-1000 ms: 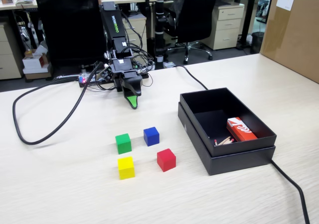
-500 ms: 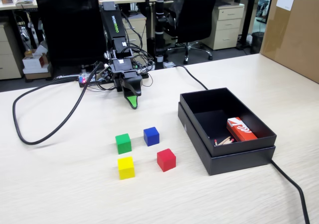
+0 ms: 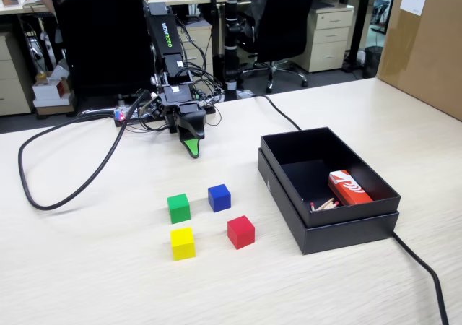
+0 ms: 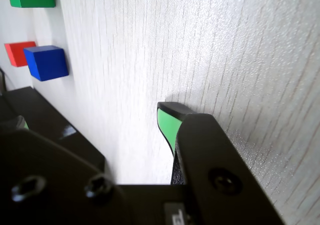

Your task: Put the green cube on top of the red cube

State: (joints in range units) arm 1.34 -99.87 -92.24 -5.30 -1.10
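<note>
Gripper (image 3: 191,150) hangs behind the cubes, jaw state unclear; reaching for green cube (image 3: 178,208), it could knock blue cube (image 3: 219,197).

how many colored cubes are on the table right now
4: green cube and blue cube behind, yellow cube and red cube in front, all left of the black box.

On the table (image 3: 86,267), four cubes in a loose square: green cube (image 3: 178,208) back left, blue cube (image 3: 219,197) back right, yellow cube (image 3: 182,243) front left, red cube (image 3: 240,232) front right. Box (image 3: 326,227) to their right, packet (image 3: 349,188) inside. Gripper (image 3: 190,148) behind the cubes, well apart
</note>
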